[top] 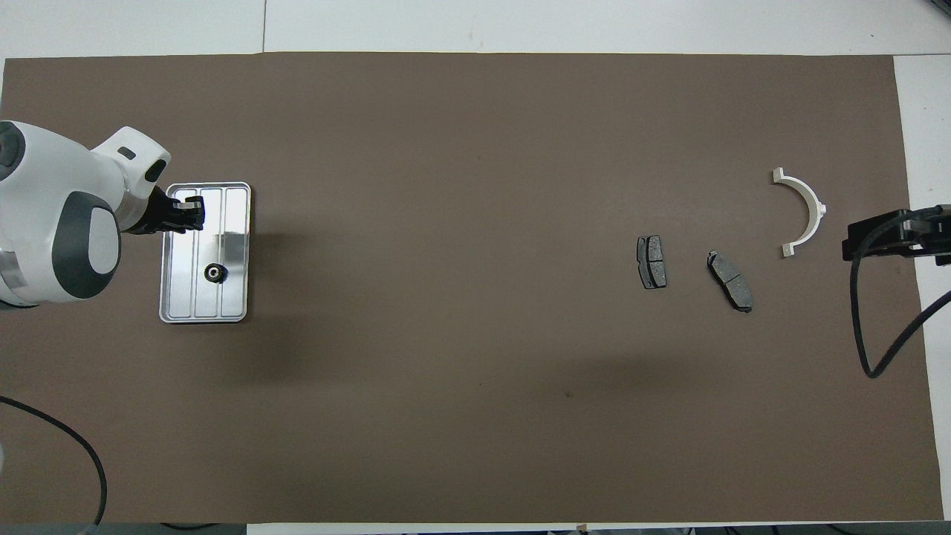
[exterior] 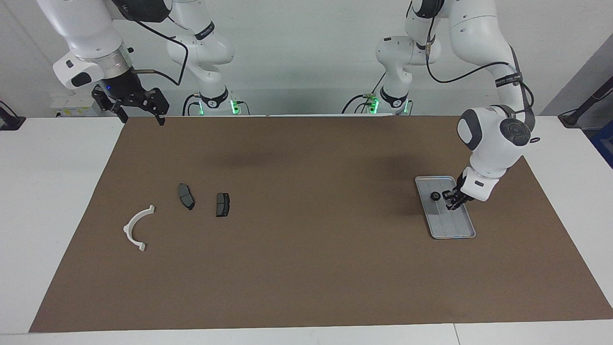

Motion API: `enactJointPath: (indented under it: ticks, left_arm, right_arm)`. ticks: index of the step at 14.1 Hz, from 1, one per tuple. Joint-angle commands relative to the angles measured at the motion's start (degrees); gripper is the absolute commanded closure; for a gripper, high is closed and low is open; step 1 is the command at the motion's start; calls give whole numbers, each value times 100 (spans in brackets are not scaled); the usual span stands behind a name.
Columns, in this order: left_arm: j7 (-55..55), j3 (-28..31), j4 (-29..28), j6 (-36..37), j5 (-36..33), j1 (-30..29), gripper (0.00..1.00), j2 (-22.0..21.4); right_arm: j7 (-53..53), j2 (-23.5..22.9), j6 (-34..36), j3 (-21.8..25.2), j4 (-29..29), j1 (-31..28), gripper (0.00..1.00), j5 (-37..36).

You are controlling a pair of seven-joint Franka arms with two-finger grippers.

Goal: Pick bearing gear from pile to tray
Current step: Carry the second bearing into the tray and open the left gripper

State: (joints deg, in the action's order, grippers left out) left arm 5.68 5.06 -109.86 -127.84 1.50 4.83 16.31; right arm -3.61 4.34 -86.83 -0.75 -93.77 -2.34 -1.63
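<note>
The silver ribbed tray (exterior: pixel 454 229) (top: pixel 235 223) lies toward the left arm's end of the table. One small black bearing gear (exterior: pixel 435 196) (top: pixel 215 273) rests on its floor. My left gripper (exterior: pixel 450 202) (top: pixel 195 215) hangs low over the tray beside that gear, fingertips shut; whether something is pinched between them does not show. What I see of the pile is a white arc piece (exterior: pixel 138 228) (top: pixel 804 212) and two dark brake pads (exterior: pixel 186 196) (exterior: pixel 222 204) toward the right arm's end. My right gripper (exterior: pixel 141 117) (top: pixel 854 241) waits open, raised over the mat's edge.
A brown mat (exterior: pixel 306 268) covers most of the white table. The brake pads (top: pixel 651 261) (top: pixel 729 280) lie side by side, nearer the middle of the table than the arc. A black cable (top: pixel 865 327) hangs from the right arm.
</note>
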Motion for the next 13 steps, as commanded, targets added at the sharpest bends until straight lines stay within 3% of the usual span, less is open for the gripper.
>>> enactJointPath:
  ticks: [1,9,12,13]
  left_arm:
    - [-277,-66,-53,-276,79,-209,100,118]
    - [-286,-66,-35,-821,78,-210,98,505]
    - [-295,-66,-105,-926,79,-210,95,514]
    - [-295,-66,-105,-918,79,-210,89,514]
  right_arm:
    - [-104,102,0,-22,-124,-12,0,40]
    - [-96,93,0,-22,-141,-12,0,40]
    - [-96,93,0,-31,-141,-12,0,58]
    - [-87,93,0,-22,-141,-12,0,66]
